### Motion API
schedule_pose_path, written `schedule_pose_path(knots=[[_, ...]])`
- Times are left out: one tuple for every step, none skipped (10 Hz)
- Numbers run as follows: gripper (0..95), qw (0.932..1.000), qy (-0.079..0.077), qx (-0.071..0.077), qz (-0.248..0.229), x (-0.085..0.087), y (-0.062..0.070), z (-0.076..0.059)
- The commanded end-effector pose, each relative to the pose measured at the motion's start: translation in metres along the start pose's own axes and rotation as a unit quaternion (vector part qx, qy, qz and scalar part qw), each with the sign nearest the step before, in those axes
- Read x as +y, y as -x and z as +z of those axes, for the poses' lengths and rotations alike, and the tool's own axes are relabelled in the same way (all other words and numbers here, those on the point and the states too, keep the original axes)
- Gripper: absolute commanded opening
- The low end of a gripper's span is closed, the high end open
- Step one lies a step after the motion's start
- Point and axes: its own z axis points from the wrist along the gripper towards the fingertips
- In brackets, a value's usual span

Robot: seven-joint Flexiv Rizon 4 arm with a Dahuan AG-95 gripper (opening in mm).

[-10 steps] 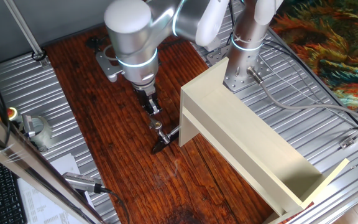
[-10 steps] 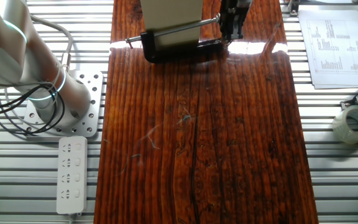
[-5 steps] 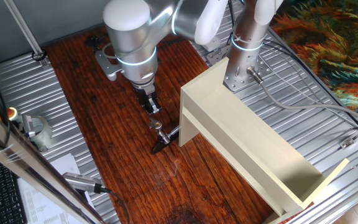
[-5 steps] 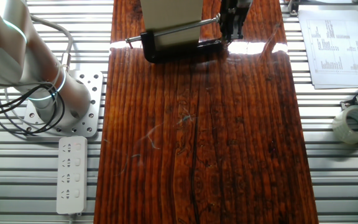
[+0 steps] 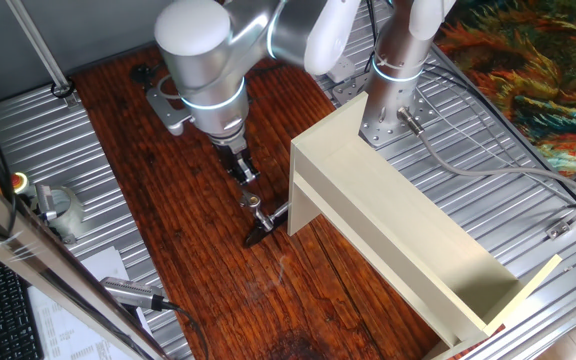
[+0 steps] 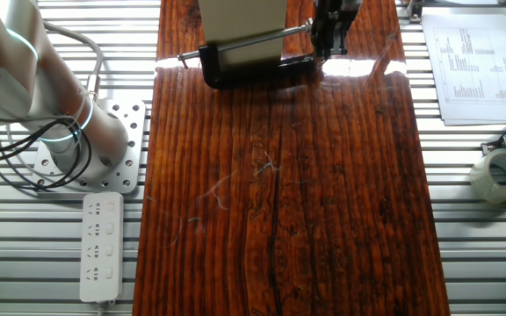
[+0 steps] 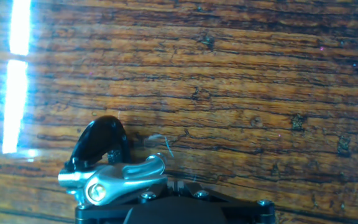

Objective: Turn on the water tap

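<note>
The water tap [image 7: 114,180] sits at the near left corner of the cream box [image 5: 398,220], its silvery lever just below my gripper [image 5: 245,172]. My fingers are closed. I judge I am at the approach step; next comes pressing the lever round. The C-clamp [image 6: 244,68] crowds 1 side.

Silver arm bent down over the table, pincer [image 5: 245,172] pointing downward, fingers close together
</note>
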Motion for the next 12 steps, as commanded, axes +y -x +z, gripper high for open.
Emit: schedule_pose_path(knots=[[0.0,0.9995,0.0,-0.003,-0.03,0.0,0.0,0.0],[0.0,0.9995,0.0,-0.002,-0.03,0.0,-0.001,-0.001],[0.0,0.9995,0.001,0.0,-0.03,0.0,-0.001,-0.001],[0.0,0.9995,0.001,0.001,-0.03,-0.001,-0.003,-0.001],[0.0,0.9995,0.001,0.001,-0.031,-0.002,-0.004,0.0],[0.0,0.9996,0.002,0.001,-0.03,-0.003,-0.006,0.001],[0.0,0.9996,0.002,0.001,-0.029,-0.002,-0.005,0.001],[0.0,0.9996,0.002,0.001,-0.028,-0.002,-0.005,0.0],[0.0,0.9996,0.002,0.001,-0.028,-0.001,-0.003,-0.001],[0.0,0.9997,0.002,0.001,-0.026,0.001,-0.001,-0.003],[0.0,0.9997,0.002,0.002,-0.023,0.004,0.003,-0.005],[0.0,0.9998,0.002,0.002,-0.022,0.005,0.005,-0.007]])
